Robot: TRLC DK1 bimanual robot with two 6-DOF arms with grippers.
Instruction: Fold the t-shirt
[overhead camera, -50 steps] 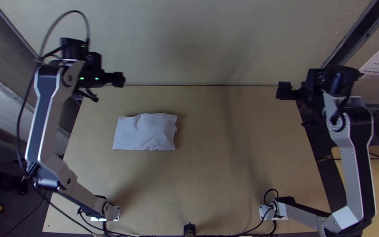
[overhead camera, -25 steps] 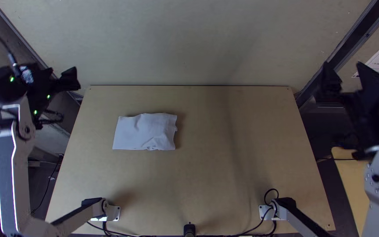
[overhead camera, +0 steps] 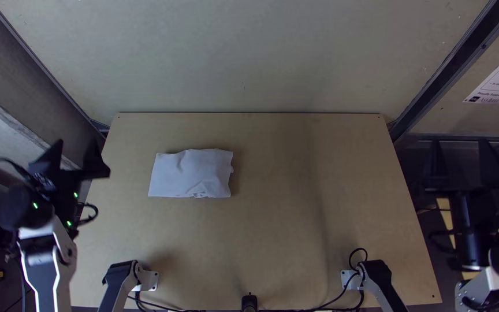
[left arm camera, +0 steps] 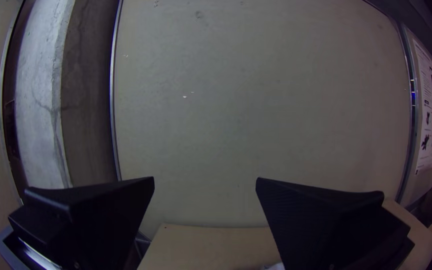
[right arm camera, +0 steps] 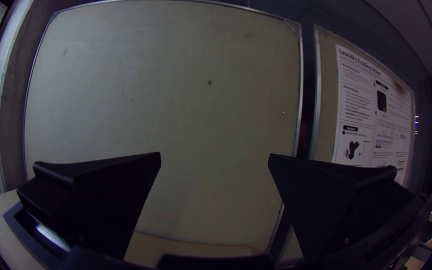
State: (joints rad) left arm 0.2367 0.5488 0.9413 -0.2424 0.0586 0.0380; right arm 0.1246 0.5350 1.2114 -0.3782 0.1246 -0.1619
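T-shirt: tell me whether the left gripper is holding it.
No, the t-shirt lies on the table, away from the open left gripper.

Got t-shirt on table, L of ctr, twd back; L gripper nr L edge, R gripper past R edge; board behind.

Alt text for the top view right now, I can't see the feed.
White t-shirt folded into a compact rectangle, lying left of centre on the wooden table; left gripper, open, by the table's left edge; right gripper, open, beyond its right edge.
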